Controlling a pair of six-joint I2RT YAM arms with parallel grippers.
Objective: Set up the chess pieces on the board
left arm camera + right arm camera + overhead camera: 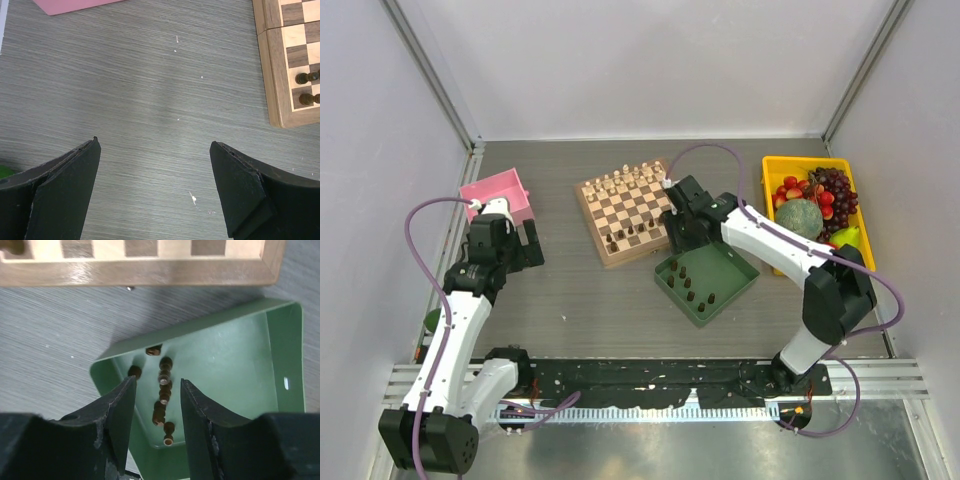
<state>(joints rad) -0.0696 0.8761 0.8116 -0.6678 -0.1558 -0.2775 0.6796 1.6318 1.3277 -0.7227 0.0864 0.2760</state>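
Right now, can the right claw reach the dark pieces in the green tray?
Probably yes: the right claw hangs open just above the dark pieces in the green tray, nothing between.

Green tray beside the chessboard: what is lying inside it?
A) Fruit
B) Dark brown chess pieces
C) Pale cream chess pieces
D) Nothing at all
B: small dark brown chess pieces lie on the floor of the green tray, while the fruit sits in the yellow bin.
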